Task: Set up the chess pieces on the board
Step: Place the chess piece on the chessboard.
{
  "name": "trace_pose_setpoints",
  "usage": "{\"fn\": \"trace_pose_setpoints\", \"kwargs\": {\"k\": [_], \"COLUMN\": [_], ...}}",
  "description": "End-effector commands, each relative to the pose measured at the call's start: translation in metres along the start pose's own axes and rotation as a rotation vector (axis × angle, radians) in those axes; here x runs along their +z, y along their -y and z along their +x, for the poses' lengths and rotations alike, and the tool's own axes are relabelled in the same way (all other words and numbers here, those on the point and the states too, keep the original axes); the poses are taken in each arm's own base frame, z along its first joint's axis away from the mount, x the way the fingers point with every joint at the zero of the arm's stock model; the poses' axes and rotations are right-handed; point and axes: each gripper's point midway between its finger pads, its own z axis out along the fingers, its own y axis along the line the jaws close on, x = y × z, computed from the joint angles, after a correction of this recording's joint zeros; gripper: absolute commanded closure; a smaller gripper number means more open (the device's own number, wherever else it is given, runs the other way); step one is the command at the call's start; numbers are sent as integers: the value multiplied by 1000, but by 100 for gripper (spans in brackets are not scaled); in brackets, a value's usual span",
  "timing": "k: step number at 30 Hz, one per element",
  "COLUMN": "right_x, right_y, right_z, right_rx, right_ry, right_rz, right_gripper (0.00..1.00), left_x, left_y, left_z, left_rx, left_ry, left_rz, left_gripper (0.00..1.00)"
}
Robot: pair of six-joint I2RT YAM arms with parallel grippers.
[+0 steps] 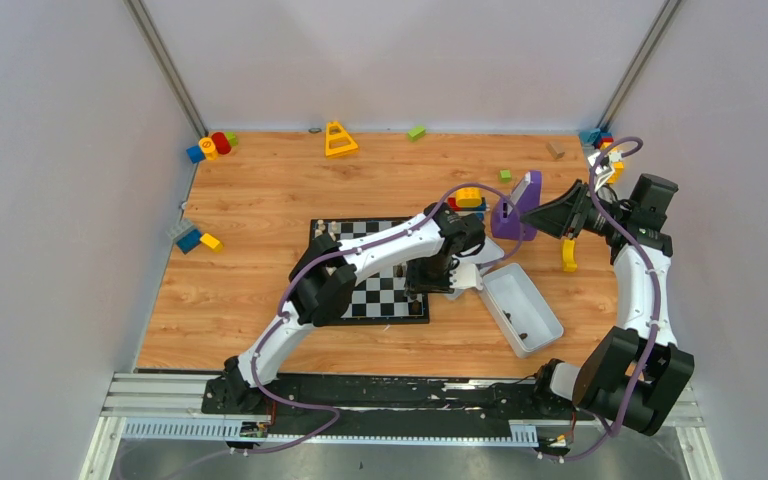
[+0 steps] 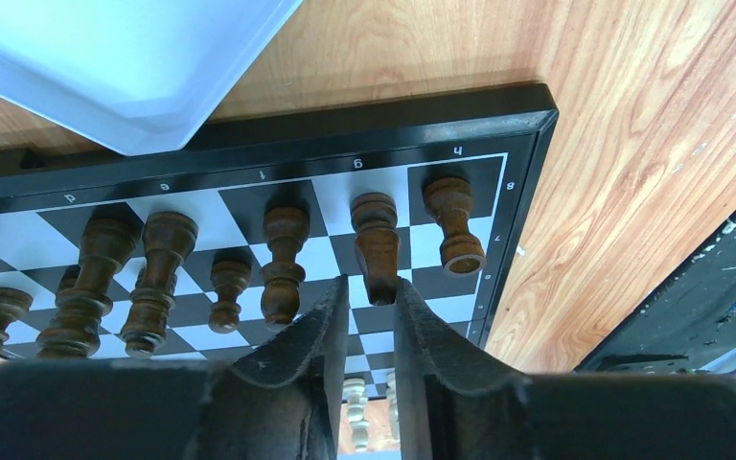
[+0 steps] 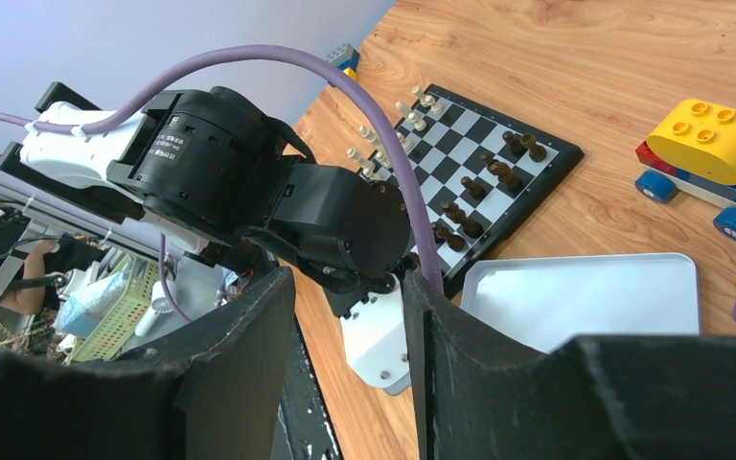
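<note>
Left gripper (image 2: 372, 305) low at the board's corner; right gripper (image 3: 348, 326) up, apart.
Left fingers narrow, flanking a dark piece (image 2: 377, 244) near the board (image 2: 527, 182) rim; cannot tell if clamped. Right jaws parted, empty. Board lies mid-table, white tray (image 1: 545, 325) just beside; cream pieces (image 3: 383, 144) along its far side.

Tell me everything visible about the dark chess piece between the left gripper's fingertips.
It is a dark brown chess piece, wooden-looking and glossy, with a blocky, angular head and a round base. It appears upright on the board, one file in from the rim near a corner, among other dark pieces. Its head sits between the fingertips of the left gripper; whether they actually press it cannot be told.
</note>
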Motion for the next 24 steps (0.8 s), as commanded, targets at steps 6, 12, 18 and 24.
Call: {"fn": "trace_pose_setpoints", "kwargs": {"k": [6,12,18,24], "right_x": [-2,-2,-14,-48], "right_y": [-7,-2,27,71], "right_z": [-1,-2,13,65], "right_rx": [-52,-58,-140,-213], "right_ry": [2,7,-60,-267], "right_rz": [-26,19,264,535], "right_gripper": [54,54,52,49], "left_x": [-15,-36,-74,-108], "left_y": [-1,-2,2,5], "left_z": [-10,-8,-3,9], "left_rx": [-10,-14,-17,-36], "left_ry": [32,65,150,262], "left_rz": [-42,-76,-134,-184], "left_gripper": [64,62,60,49]}}
